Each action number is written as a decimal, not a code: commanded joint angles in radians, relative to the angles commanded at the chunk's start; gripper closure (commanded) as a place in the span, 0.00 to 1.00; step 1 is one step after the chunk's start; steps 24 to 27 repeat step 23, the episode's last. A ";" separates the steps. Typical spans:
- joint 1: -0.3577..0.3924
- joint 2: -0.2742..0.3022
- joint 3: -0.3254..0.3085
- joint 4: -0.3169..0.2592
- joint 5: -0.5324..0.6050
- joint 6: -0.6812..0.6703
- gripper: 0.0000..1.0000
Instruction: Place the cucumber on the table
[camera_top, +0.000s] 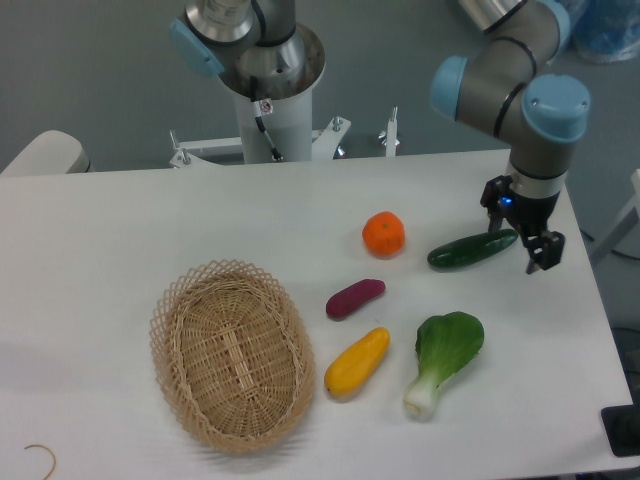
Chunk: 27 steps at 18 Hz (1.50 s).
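Camera view, fixed, overhead-front: gripper (521, 228) has its fingers spread apart, one tip near the right end of the cucumber (472, 250), the other out to the right over bare surface; nothing is clamped. I cannot tell whether the near finger touches the cucumber or only stands just beside it. The cucumber lies flat on the bench (120, 240), right of the orange (383, 234) and above the bok choy (444, 360), well apart from the wicker basket (232, 352). My judgement: the placement looks essentially done, and the step in hand is the release and retreat. To do it well I would lift straight up, without any sideways drift, so a finger does not nudge the glossy, rounded cucumber into a roll toward the orange. Only once well above it would I swing the arm away. Purple vegetable (354, 297) and yellow one (357, 361) sit nearer the basket, out of the path. Writing: none legible; a small tag on the robot base (266, 107) is too small to read.
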 joint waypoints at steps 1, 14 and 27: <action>-0.012 0.000 0.023 -0.014 0.005 -0.012 0.00; -0.126 -0.049 0.229 -0.123 0.000 -0.296 0.00; -0.151 -0.031 0.232 -0.149 -0.003 -0.336 0.00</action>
